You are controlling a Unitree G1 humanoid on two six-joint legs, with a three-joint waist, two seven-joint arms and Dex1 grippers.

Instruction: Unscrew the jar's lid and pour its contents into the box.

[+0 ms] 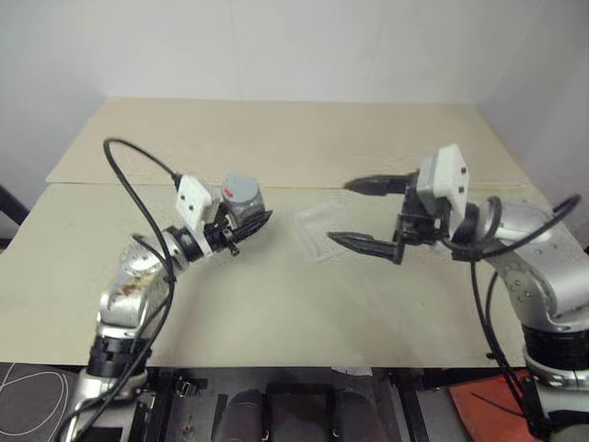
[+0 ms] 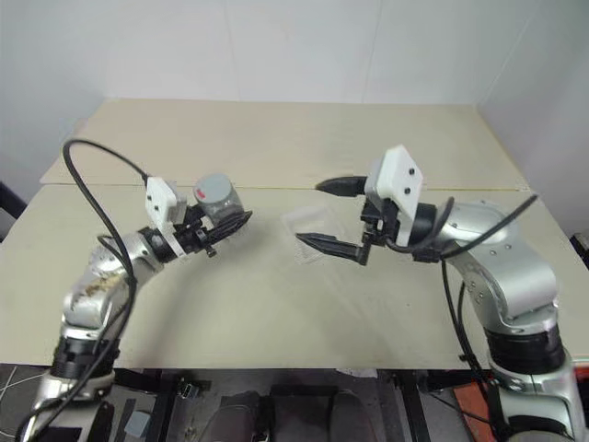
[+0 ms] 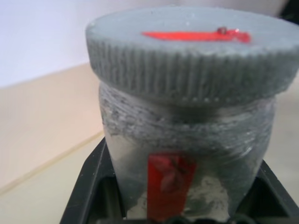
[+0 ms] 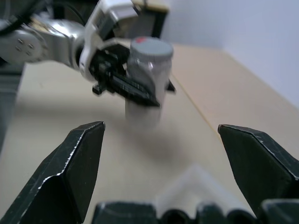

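Two grippers are facing each other above the table (image 1: 276,313). Our left gripper (image 1: 241,224), left of the middle, is squeezing the jar (image 1: 245,198), standing upright with the lid (image 3: 196,51) on. Our right gripper (image 1: 359,214), wide open, is sitting just to the right, over the box (image 1: 317,228).

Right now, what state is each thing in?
jar: upright, off the table, clamped in the left hand.
lid: on the jar, not yet removed.
box: flat on the table, nothing visible inside.
right hand: open, holding nothing, above the box, pointing toward the jar.
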